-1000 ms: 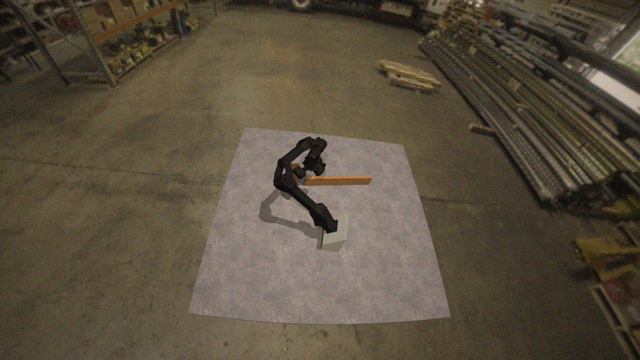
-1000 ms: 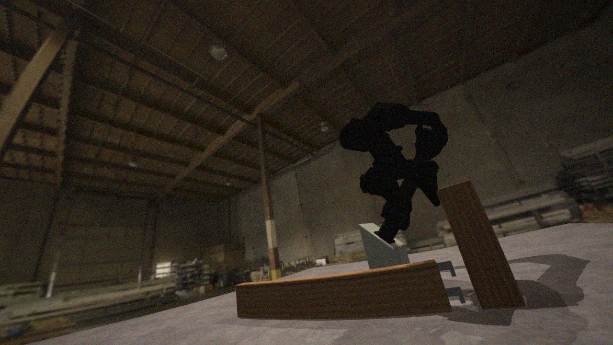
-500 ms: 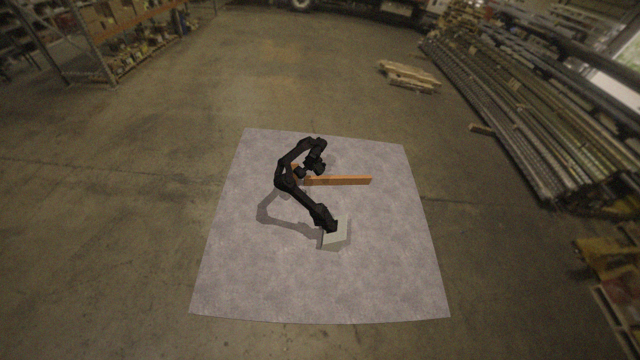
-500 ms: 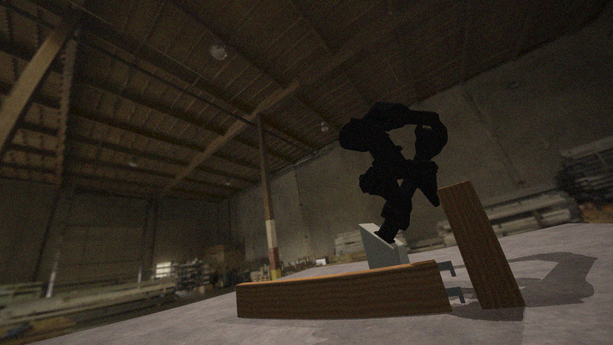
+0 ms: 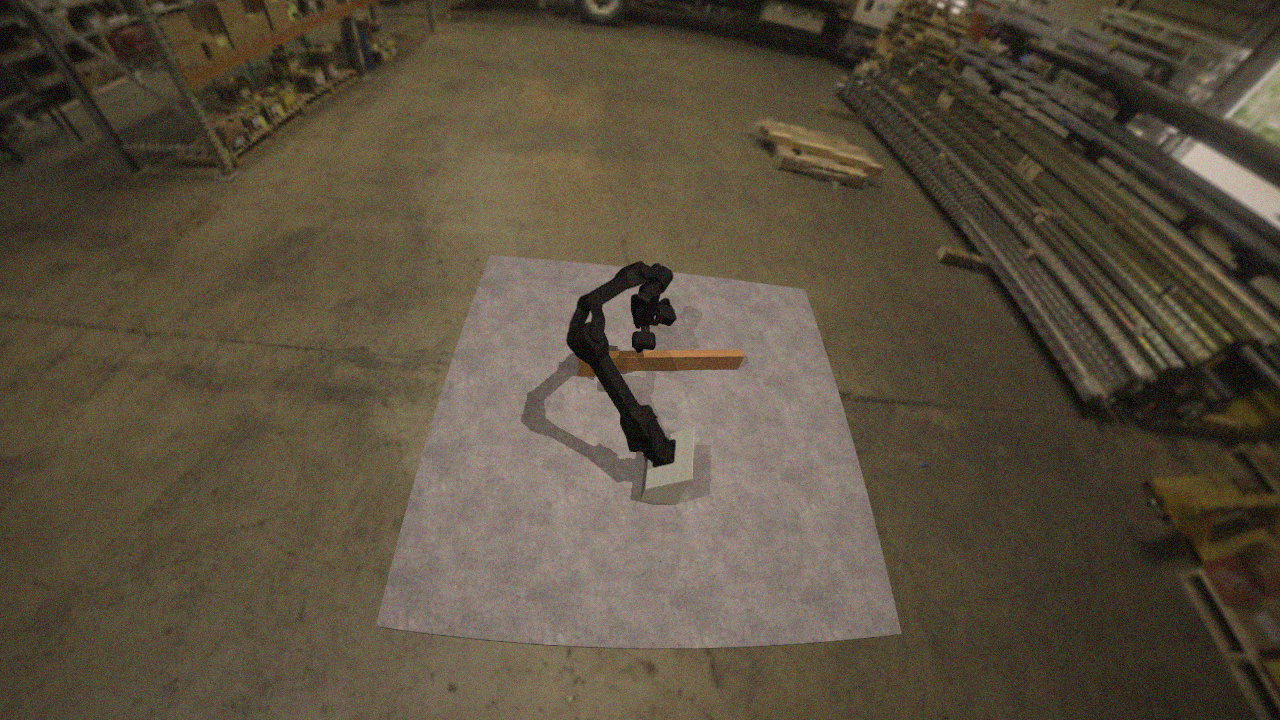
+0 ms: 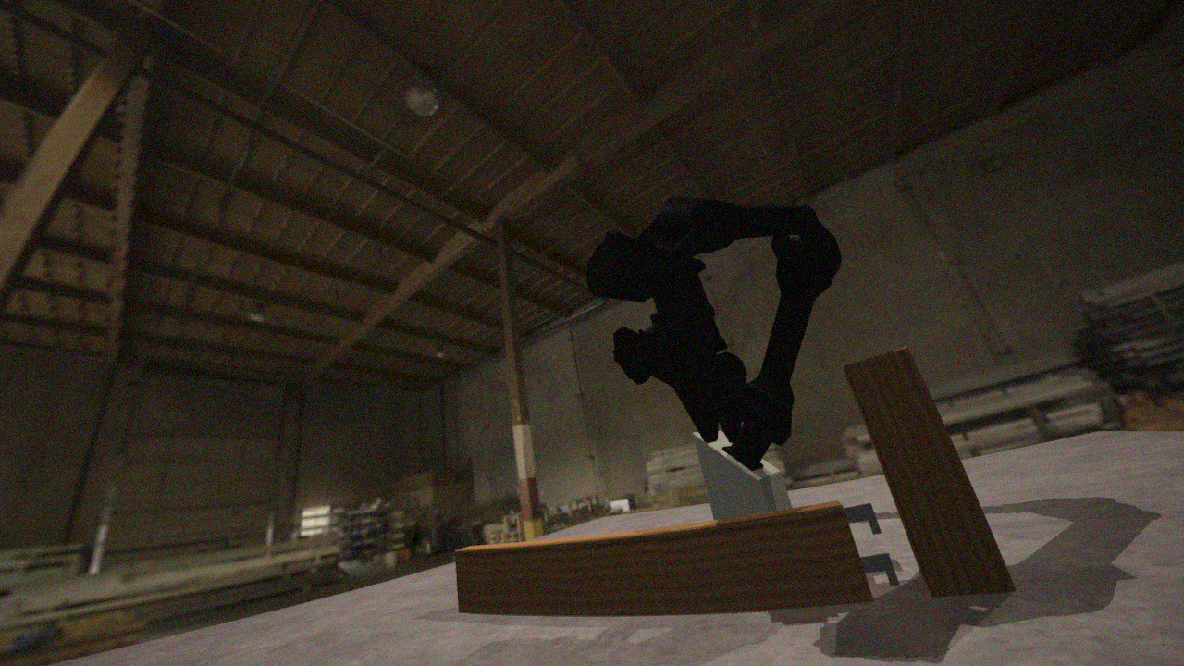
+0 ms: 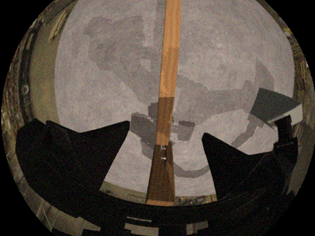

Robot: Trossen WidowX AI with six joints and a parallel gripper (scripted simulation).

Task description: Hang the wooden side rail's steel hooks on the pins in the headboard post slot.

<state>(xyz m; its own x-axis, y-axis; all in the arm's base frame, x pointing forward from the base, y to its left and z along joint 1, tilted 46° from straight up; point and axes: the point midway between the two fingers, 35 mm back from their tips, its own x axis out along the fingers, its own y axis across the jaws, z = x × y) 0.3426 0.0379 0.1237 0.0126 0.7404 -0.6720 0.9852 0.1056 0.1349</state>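
Observation:
The wooden side rail (image 5: 702, 360) (image 6: 654, 567) (image 7: 170, 65) lies along the table on its narrow edge. The upper steel hook (image 6: 862, 511) and lower hook (image 6: 880, 565) stick out of its end towards the post. The headboard post (image 6: 927, 472) (image 7: 161, 183) stands upright, with a gap between it and the hooks in the exterior view. The pins and slot cannot be made out. My gripper (image 7: 167, 130) (image 5: 643, 343) is open and empty, above the rail's hook end. In the wrist view its fingers stand on either side of the rail, not touching it.
The arm's pale angled base block (image 5: 669, 488) (image 6: 733, 488) (image 7: 273, 105) stands on the table (image 5: 537, 555), on the near side of the rail in the top view. The arm partly hides the post there.

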